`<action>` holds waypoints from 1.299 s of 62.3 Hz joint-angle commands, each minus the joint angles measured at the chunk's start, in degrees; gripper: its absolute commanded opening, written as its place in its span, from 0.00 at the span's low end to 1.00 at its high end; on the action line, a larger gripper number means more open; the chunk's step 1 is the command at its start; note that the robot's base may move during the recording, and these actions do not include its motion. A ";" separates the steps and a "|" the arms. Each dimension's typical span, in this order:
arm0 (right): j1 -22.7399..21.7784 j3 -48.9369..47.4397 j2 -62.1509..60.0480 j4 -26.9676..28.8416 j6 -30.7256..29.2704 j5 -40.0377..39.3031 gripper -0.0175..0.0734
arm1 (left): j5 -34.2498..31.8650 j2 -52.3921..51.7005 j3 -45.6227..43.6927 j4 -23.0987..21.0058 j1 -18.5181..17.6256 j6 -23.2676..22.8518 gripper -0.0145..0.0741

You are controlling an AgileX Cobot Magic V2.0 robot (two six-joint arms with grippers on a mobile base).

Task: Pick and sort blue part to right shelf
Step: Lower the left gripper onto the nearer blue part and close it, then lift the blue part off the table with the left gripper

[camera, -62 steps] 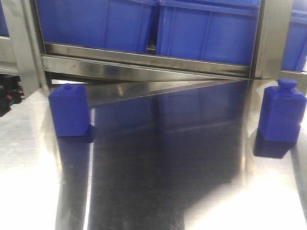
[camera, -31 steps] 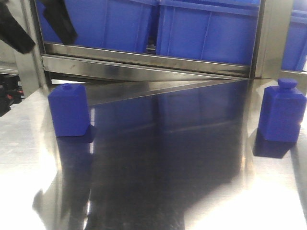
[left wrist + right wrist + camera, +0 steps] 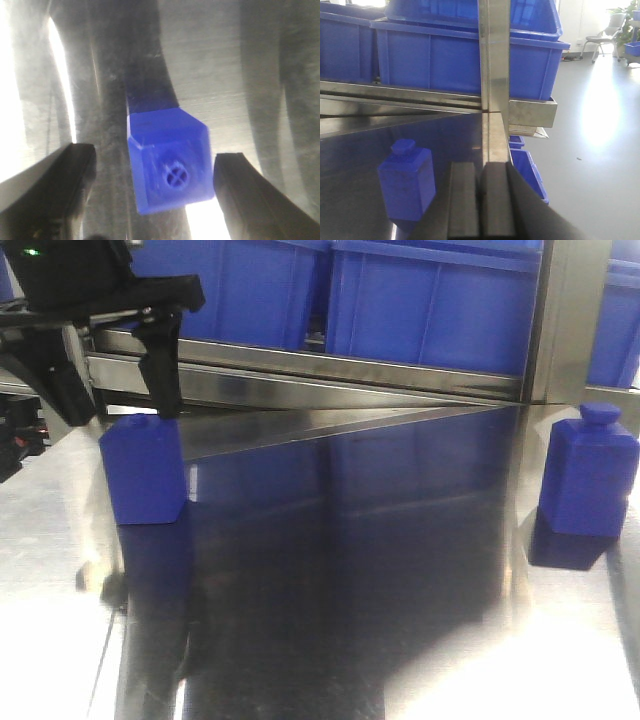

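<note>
left gripper [image 3: 122,412]: yours is spread wide, gripping nothing; black fingers [image 3: 47,190] flank the blue part [image 3: 167,160], gaps both sides.
blue part: straight below left gripper, upright on steel table [image 3: 350,590].
shape: boxy matte plastic, round cap [image 3: 177,176] with cross slot.
right shelf [image 3: 560,320]: behind left gripper; steel rail [image 3: 330,375], blue bins [image 3: 430,310].
right gripper [image 3: 481,200]: your pads [image 3: 464,200] pressed together, empty.

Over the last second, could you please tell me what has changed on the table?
The left tool came down from the upper left, where its fingers showed a second ago. It now hangs open over the left part, straddling it with gaps on both sides and gripping nothing. The left part, the right part and the bins have not moved.
</note>
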 commanded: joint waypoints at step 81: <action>0.00 -1.28 -1.16 0.52 -0.30 -5.90 0.26 | 5.35 -2.16 -4.75 0.36 -2.52 3.57 0.52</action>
